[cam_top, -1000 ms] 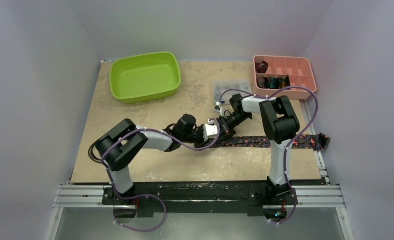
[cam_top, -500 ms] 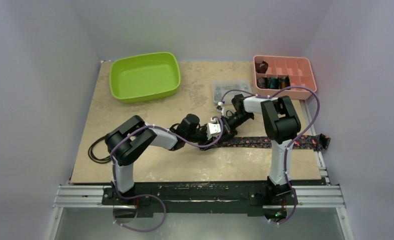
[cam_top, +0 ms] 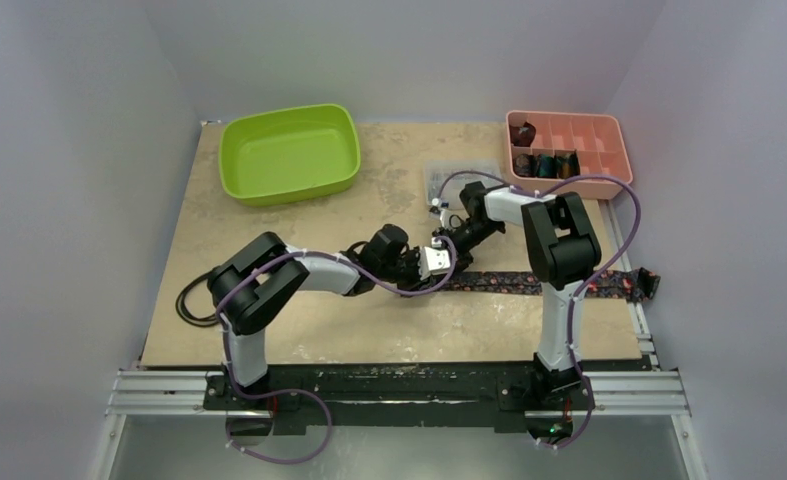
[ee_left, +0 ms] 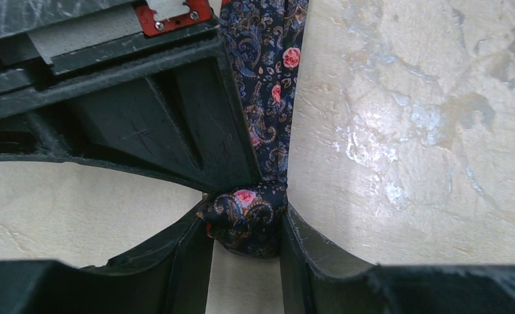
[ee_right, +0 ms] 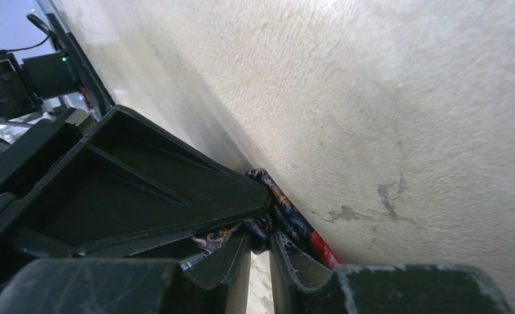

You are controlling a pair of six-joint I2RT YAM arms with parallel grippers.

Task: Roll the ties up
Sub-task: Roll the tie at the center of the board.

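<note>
1. Top view. Left gripper (cam_top: pixel 441 266) and right gripper (cam_top: pixel 451 250) meet at mid-desk (cam_top: pixel 419 330), both on the left end of the floral tie (cam_top: pixel 509 283). The tie lies flat and straight, running to the desk's right edge, where its far end hangs over. Rolled ties (cam_top: pixel 547 163) sit in the pink tray (cam_top: pixel 609 150) at the far right corner. The green tub (cam_top: pixel 287 112) at the far left corner holds nothing visible.
2. Left wrist view. The left gripper pinches a small started coil (ee_left: pixel 245 221) between its fingers (ee_left: pixel 189 261). The unrolled length runs straight away from it across the desk. The other gripper's finger lies just beside the coil.
3. Right wrist view. The right gripper's jaws stand a narrow gap apart, with tie fabric bunched at their tips. Cannot tell whether they are clamping it.
4. Progress, as a judgement. Several ties are done and stowed. This one has only its first turn or two, so nearly all its length is left to wind, then placing in the tray.
</note>
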